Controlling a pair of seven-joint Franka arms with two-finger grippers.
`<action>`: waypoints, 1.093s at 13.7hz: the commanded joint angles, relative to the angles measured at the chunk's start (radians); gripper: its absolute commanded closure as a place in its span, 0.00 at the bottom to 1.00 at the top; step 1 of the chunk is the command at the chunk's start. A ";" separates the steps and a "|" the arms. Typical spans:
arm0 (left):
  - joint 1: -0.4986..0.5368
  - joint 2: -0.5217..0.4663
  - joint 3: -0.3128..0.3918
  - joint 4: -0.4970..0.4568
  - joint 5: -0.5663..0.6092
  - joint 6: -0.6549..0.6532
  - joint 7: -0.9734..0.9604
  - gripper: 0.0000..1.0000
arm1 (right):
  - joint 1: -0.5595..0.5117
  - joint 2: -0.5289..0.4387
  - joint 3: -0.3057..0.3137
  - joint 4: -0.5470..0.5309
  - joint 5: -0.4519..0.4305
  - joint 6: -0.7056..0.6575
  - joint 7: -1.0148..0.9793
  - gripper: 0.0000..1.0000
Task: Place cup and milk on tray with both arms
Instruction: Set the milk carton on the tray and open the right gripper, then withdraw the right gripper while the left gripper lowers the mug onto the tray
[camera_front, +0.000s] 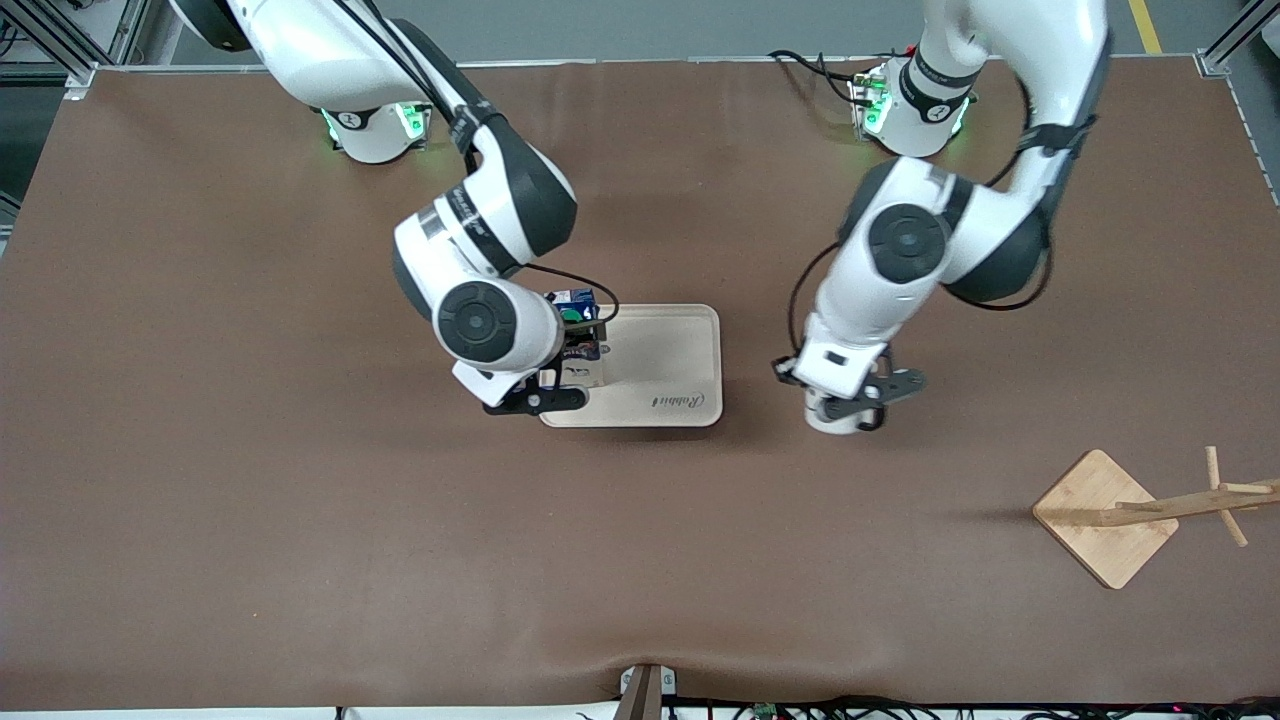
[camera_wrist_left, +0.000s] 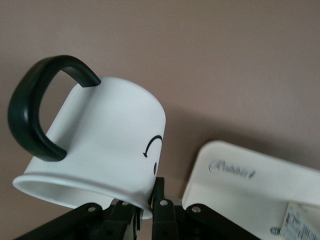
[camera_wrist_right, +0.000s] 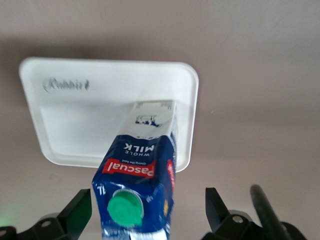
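Note:
The cream tray lies mid-table. The blue milk carton with a green cap stands upright on the tray's end toward the right arm. In the right wrist view the milk stands on the tray. My right gripper is open, its fingers wide on either side of the carton and apart from it; it also shows in the front view. My left gripper is shut on the rim of the white smiley cup, beside the tray toward the left arm's end. In the left wrist view the cup sits pinched at its rim in the gripper.
A wooden stand with a square base and a leaning pegged post is nearer the front camera, toward the left arm's end. The tray's end toward the left arm, with its script lettering, is bare. Brown table surface surrounds the tray.

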 joint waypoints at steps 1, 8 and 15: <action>-0.059 0.091 0.004 0.089 -0.114 -0.021 -0.010 1.00 | -0.080 -0.067 -0.002 0.088 0.020 -0.130 0.002 0.00; -0.154 0.324 -0.004 0.262 -0.353 -0.021 -0.153 1.00 | -0.277 -0.320 -0.016 0.048 -0.251 -0.257 -0.069 0.00; -0.154 0.371 -0.004 0.269 -0.509 -0.051 -0.158 0.89 | -0.541 -0.633 -0.013 -0.382 -0.235 -0.120 -0.362 0.00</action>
